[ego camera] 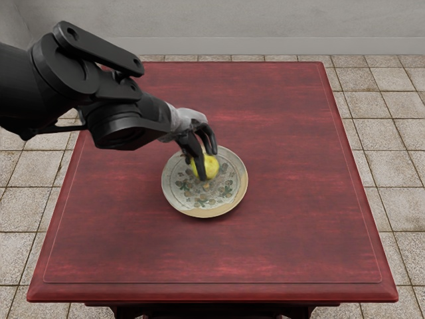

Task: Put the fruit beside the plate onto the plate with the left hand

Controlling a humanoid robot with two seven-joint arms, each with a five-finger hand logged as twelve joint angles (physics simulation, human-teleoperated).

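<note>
The left arm [119, 119] bars the left rear of the plate [189, 194]; its front and right stand open.

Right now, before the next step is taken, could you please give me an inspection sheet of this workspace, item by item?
Surface: dark red wooden table, flat, no damage seen.
Job's things: yellow fruit over the patterned plate, inside its rim; whether it rests on the plate, cannot tell.
Clutter: nothing seen.
Grippers: left hand above the plate, fingers curled around the fruit; right hand not in view.
Cables: nothing seen.
Surroundings: tiled floor around the table, grey wall behind it.
</note>
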